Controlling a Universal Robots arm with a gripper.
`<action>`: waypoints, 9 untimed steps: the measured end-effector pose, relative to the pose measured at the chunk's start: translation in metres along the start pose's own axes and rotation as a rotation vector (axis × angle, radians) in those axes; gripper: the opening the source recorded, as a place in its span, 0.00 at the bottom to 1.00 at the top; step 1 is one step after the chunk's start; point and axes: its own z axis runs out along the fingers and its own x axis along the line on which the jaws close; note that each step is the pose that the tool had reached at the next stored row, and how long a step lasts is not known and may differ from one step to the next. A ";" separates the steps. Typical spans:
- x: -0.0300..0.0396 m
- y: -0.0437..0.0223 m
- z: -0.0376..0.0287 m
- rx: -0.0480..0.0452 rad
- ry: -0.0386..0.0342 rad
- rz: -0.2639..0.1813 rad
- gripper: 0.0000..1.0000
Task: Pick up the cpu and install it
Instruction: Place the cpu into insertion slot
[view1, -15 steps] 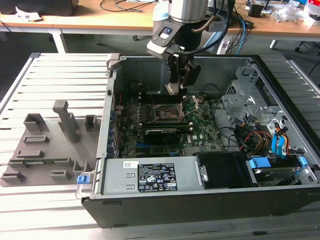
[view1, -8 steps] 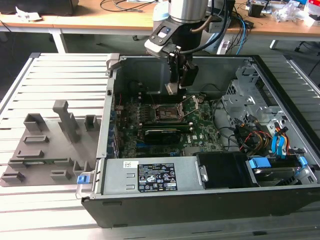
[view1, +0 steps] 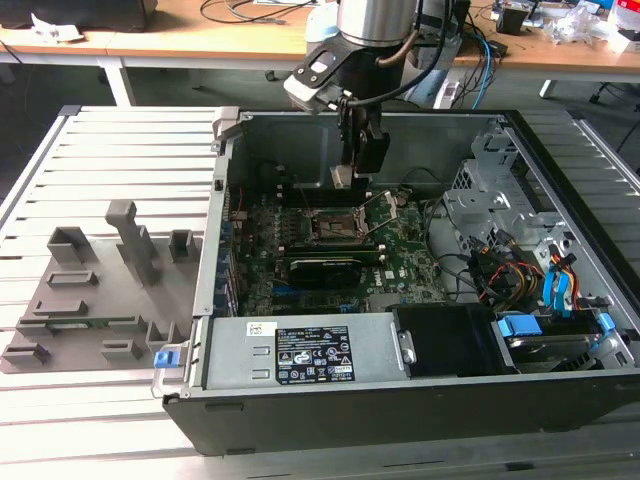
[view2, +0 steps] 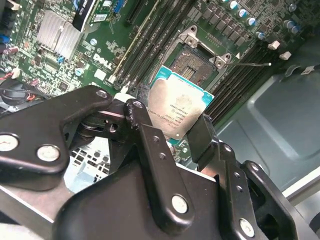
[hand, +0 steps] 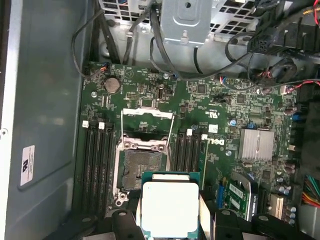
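Observation:
The cpu (view2: 180, 107), a thin square chip with a silver-grey top, is held between my gripper's (view2: 172, 127) two black fingers. In the first wrist view the cpu (hand: 169, 207) hangs a little above the motherboard, just off one side of the open socket (hand: 140, 162), whose load frame (hand: 147, 114) is flipped up. In the exterior view my gripper (view1: 355, 178) is inside the open computer case (view1: 215, 250), above the board and slightly behind the socket (view1: 337, 227). The socket (view2: 197, 60) cavity is bare.
Memory slots (hand: 97, 160) flank the socket on both sides. A silver heatsink (hand: 257, 144) and cable bundles (view1: 500, 270) sit nearby inside the case. A grey slotted tray (view1: 100, 290) lies on the table at the exterior view's left. The power supply (view1: 300, 355) lines the near wall.

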 end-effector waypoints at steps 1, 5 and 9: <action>0.0000 0.0000 0.0000 0.0006 0.0000 0.009 0.55; 0.0000 0.0000 0.0001 -0.0005 0.0287 0.021 0.55; 0.0000 0.0000 0.0001 -0.0011 0.0375 0.021 0.55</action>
